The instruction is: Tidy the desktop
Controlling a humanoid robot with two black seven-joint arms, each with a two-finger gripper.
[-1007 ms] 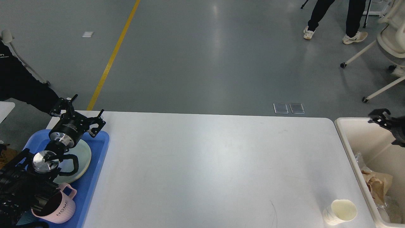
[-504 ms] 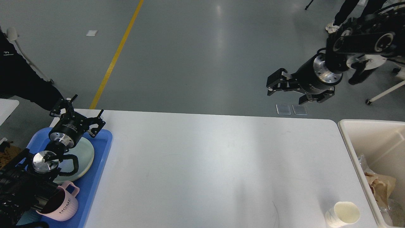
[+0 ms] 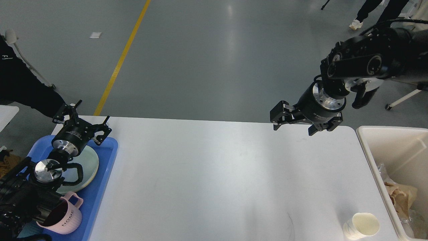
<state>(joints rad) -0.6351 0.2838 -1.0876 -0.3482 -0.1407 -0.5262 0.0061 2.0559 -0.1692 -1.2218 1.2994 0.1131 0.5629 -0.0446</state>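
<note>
Head view is showing the desktop nearly bare, with a paper cup sitting at its near right corner beside the beige bin. Right gripper is hanging over the far edge, jaws wide and empty; it should be descending straight over the cup. Left gripper is sitting open above the blue tray.

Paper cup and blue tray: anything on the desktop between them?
Nothing. In the head view the desktop is bare from the blue tray across to the paper cup near the beige bin.
</note>
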